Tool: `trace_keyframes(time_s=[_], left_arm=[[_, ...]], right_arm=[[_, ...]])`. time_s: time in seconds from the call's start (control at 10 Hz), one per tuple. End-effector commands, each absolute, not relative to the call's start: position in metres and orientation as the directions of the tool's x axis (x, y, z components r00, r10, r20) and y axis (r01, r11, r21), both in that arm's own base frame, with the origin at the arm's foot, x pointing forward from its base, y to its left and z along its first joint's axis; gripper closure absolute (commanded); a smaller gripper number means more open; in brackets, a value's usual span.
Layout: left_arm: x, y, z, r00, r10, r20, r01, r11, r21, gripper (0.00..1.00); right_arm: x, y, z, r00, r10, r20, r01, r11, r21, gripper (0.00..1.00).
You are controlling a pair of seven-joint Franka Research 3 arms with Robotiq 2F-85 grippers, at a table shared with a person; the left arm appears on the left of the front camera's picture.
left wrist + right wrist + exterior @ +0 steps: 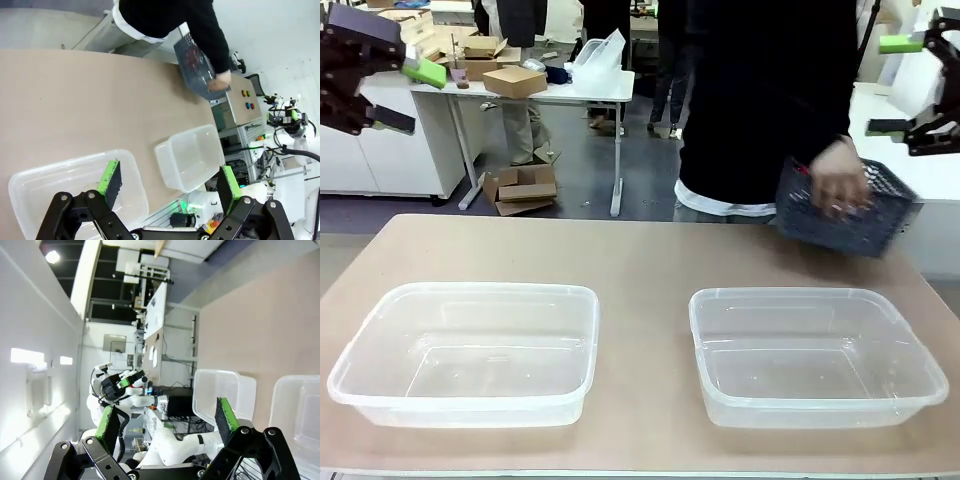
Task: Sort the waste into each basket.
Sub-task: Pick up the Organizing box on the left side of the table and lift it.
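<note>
Nearest to me, along the bottom of the front view, two clear tubs sit on the bench (pixel 640 255). The left basket (pixel 470 289) is at lower left and the right basket (pixel 800 293) at lower right, a strip of bare board between them; both hold nothing.

Across the top, at upper left, the left fingers (pixel 425 72) hang high above the bench, spread wide with nothing between them. Right of centre a person stands at the far edge, one hand (pixel 840 185) gripping a dark lattice basket (pixel 865 228) tilted over the bench's upper right. In the left wrist view something red shows through its lattice, so I judge the waste (pixel 191 56) is in there. I cannot tell how many pieces, or which kinds. At upper right the right fingers (pixel 900 43) are likewise fully open and empty.

On handling, I expect the bottles to be light, thin-walled and slippery, quick to roll and easy to crush, so I would close gently across the mid-body rather than the cap. Cans should be stiffer but smooth and easily dented. I would take them squarely across the barrel, pads centred.
</note>
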State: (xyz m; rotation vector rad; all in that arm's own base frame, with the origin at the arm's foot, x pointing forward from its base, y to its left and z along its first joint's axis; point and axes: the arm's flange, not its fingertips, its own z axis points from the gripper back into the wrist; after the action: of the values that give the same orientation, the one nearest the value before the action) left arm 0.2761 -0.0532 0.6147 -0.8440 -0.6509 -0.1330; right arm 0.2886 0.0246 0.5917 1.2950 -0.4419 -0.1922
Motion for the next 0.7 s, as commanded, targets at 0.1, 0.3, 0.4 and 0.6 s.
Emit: trace_keyframes(time_s=[0.1, 0.3, 0.4, 0.6], left_arm=[[0.2789, -0.0506, 0.6115, 0.792, 0.131, 0.597, 0.388, 0.647, -0.657, 0.0], [0.2789, -0.0506, 0.6115, 0.792, 0.131, 0.597, 0.388, 0.647, -0.657, 0.0], [0.2789, -0.0506, 0.6115, 0.792, 0.131, 0.597, 0.388, 0.647, -0.657, 0.0], [0.2789, -0.0506, 0.6115, 0.792, 0.131, 0.597, 0.388, 0.647, -0.657, 0.0]], right_arm=[[0.2926, 0.0263, 0.5914, 0.894, -0.384, 0.23, -0.138, 0.253, 0.958, 0.0], [0.2926, 0.0263, 0.5914, 0.894, -0.384, 0.23, -0.138, 0.253, 0.958, 0.0], [0.2926, 0.0263, 0.5914, 0.894, -0.384, 0.23, -0.138, 0.253, 0.958, 0.0], [0.2926, 0.0263, 0.5914, 0.894, -0.384, 0.23, -0.138, 0.253, 0.958, 0.0]])
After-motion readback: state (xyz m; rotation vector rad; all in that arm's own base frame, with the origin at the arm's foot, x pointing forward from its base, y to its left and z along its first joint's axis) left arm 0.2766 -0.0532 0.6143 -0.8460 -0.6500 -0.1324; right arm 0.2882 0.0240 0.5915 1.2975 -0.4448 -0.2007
